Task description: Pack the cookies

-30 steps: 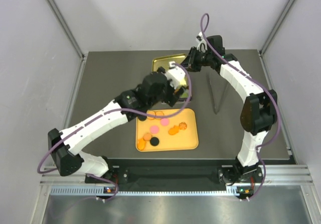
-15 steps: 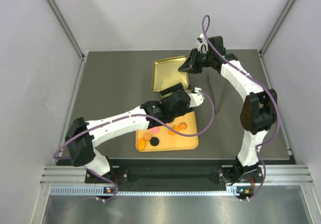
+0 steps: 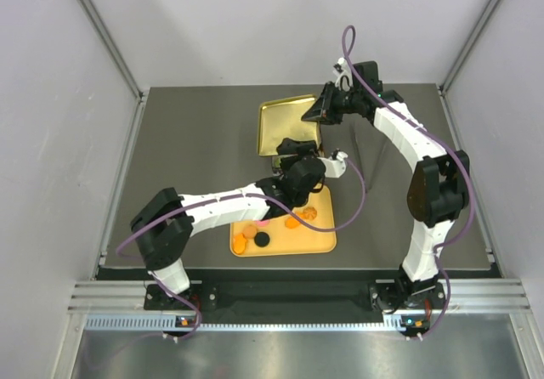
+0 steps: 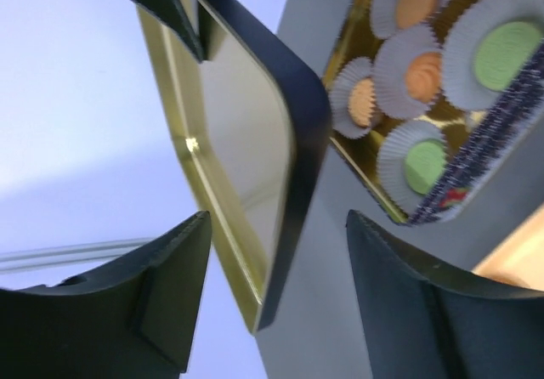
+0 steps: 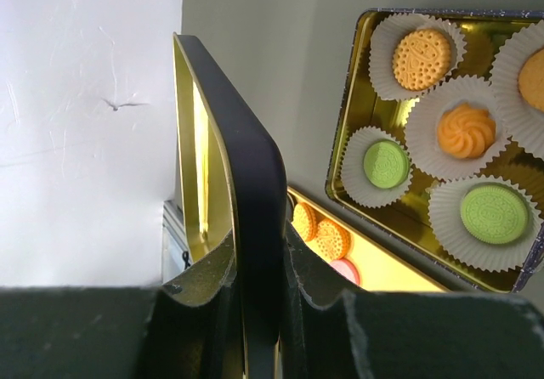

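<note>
My right gripper is shut on the rim of the tin lid, dark outside and gold inside, and holds it tilted up on edge. My left gripper is open, and the lid's lower corner lies between its fingers without touching them. The gold tin holds green and orange cookies in white paper cups; it also shows in the left wrist view. More cookies, orange, pink and black, lie on the yellow tray.
The tin is mostly hidden under the lid and my left gripper in the top view. The tray sits just in front of the tin, near the table's front edge. Grey walls and metal posts close in the table on three sides.
My left arm has swung in over the tray and brought its open gripper to the lid's lower edge. My right gripper still holds the lid tilted up.
</note>
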Action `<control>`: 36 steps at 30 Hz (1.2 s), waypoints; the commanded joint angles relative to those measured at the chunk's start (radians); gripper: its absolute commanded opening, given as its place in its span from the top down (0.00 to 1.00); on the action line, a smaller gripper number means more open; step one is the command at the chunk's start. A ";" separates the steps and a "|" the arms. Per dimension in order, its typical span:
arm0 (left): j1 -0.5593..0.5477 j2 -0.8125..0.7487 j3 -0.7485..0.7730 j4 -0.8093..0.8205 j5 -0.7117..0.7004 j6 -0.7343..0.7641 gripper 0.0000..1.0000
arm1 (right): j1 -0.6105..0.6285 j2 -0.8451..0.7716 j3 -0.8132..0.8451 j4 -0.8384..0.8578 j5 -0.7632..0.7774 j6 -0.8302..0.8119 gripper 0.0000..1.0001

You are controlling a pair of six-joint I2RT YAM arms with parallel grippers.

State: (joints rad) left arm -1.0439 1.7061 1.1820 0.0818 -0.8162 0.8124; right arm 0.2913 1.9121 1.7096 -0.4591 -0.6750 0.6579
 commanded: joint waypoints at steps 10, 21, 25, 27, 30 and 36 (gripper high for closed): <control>0.031 0.035 0.013 0.225 -0.038 0.191 0.74 | -0.003 -0.053 -0.005 0.030 -0.028 -0.004 0.99; 0.031 0.023 0.093 0.104 0.026 0.104 1.00 | -0.006 -0.088 0.002 0.030 0.017 -0.029 0.56; 0.031 0.015 0.152 -0.029 0.081 0.022 1.00 | -0.014 -0.110 0.025 0.031 0.058 -0.049 0.40; 0.031 0.015 0.175 -0.060 0.097 -0.015 1.00 | -0.018 -0.128 0.038 0.034 0.087 -0.063 0.31; 0.036 0.015 0.197 -0.129 0.130 -0.064 1.00 | -0.023 -0.178 0.035 0.045 0.170 -0.083 0.25; 0.058 0.009 0.257 -0.246 0.253 -0.197 1.00 | -0.032 -0.304 0.010 0.072 0.356 -0.115 0.15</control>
State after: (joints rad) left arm -1.0023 1.7653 1.3743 -0.1108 -0.6415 0.7151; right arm 0.2752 1.7317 1.7020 -0.4538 -0.4534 0.5831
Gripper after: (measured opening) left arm 0.169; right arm 0.833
